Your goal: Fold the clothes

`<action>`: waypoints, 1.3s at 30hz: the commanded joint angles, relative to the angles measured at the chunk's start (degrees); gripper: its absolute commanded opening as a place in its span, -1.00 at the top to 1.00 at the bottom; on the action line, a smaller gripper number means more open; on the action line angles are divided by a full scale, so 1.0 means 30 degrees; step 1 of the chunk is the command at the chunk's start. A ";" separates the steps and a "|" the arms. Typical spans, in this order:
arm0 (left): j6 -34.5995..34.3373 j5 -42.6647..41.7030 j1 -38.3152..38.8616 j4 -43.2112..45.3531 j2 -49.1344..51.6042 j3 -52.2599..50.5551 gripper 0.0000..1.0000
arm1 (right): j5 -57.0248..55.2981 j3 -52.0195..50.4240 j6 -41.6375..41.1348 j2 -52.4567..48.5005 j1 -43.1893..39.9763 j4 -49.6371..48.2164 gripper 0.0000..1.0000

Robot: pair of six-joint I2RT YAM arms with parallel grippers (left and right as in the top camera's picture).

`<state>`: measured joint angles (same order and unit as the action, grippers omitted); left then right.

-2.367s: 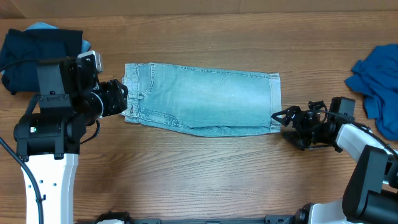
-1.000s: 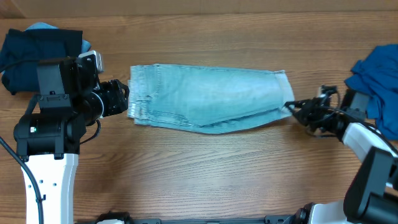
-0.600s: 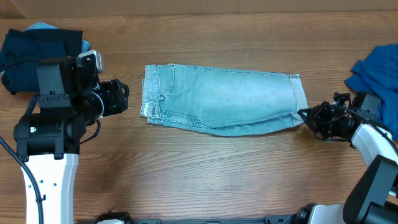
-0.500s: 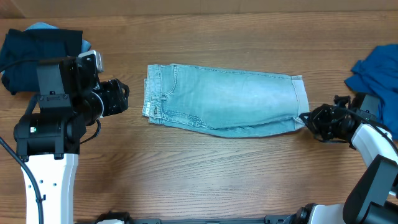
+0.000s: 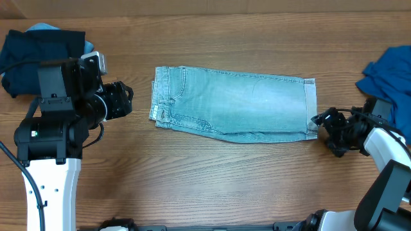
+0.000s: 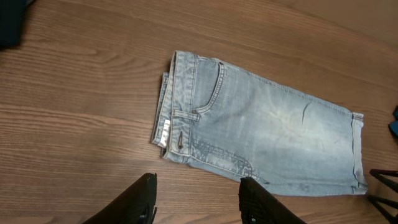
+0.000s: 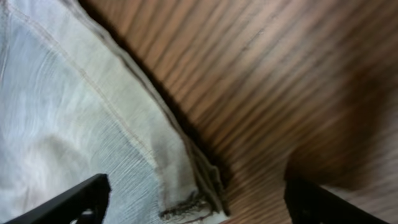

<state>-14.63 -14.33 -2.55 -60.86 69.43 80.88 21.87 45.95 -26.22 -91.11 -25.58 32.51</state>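
Between folds: pale washed-blue denim shorts (image 5: pixel 234 102) flat; right gripper (image 5: pixel 324 123) spread at hem (image 5: pixel 311 106), left gripper (image 6: pixel 199 183) spread (both empty). Next: pinch, cross-fold.

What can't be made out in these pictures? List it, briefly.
1. Navy garment, overhead: partly behind the left arm, cut by the left edge.
2. Royal-blue garment, overhead: cut by the right edge.
3. Denim shorts, right wrist view: only a hem corner shows, blurred.
4. Left fingers, left wrist view: only tips, cut by the bottom edge.
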 commanded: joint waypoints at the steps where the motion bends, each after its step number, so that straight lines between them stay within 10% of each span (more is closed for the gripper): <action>1: 0.0102 -0.0175 0.0131 0.0066 -0.0066 0.0226 0.07 | -0.0306 0.0328 -0.0845 0.0328 -0.0182 0.0066 -0.96; 30: 0.0597 0.2710 0.0124 -0.1107 -0.4510 0.0882 -0.08 | 0.2601 -0.0204 0.0678 -0.3002 0.0007 0.1035 -0.98; 39: 0.0597 0.4131 0.0124 -0.2535 -0.4532 0.0845 -0.19 | 0.2914 -0.1421 0.0372 -0.3628 0.0044 -0.3789 -0.86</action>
<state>-13.72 -4.21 -2.55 -68.40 54.33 82.94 37.60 45.30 -25.50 -97.36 -26.09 23.29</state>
